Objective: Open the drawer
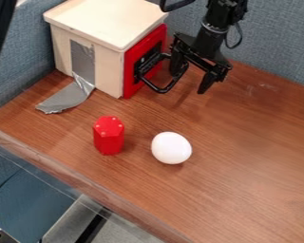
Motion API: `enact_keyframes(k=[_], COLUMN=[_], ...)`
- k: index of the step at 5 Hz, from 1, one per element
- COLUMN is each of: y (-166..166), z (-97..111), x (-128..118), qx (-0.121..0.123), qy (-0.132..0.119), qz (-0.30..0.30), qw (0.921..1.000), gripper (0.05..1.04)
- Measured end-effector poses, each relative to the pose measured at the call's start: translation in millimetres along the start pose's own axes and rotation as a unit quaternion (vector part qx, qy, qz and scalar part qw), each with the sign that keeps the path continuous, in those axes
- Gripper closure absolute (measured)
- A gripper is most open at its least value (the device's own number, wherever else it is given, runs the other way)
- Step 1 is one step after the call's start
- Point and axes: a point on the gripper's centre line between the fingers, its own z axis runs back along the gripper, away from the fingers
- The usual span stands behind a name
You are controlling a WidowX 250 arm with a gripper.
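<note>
"Left?"

"Grey tape (67,98); wooden box (109,16); red six-sided block (109,136), upright on table (243,142)."

"Then?"

"Red-fronted drawer (131,61), box's right side; white egg-shaped piece (171,148); tool (191,81) beside black drawer handle (159,89), fingers apart."

Egg (172,148) right of block (109,136), drawer box (107,21) behind both

Smooth drawer front (131,64), wooden box (106,18), glossy wood-grain table (243,142), woven cloth wall (276,40)
</note>
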Motion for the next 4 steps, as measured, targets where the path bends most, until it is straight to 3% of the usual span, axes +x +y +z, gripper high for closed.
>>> enact_keyframes(k=[1,3,4], y=[3.3,9.7,8.6], z=[-5.1,-11.5,-11.6], x=[-2.5,-6.8,-7.3], qx=[0.001,-0.007,-0.015], qy=[0.003,0.009,0.011], qz=[0.004,0.022,0.025], qw=[1.0,0.9997,0.9995], gripper=[0.129,0.726,0.913])
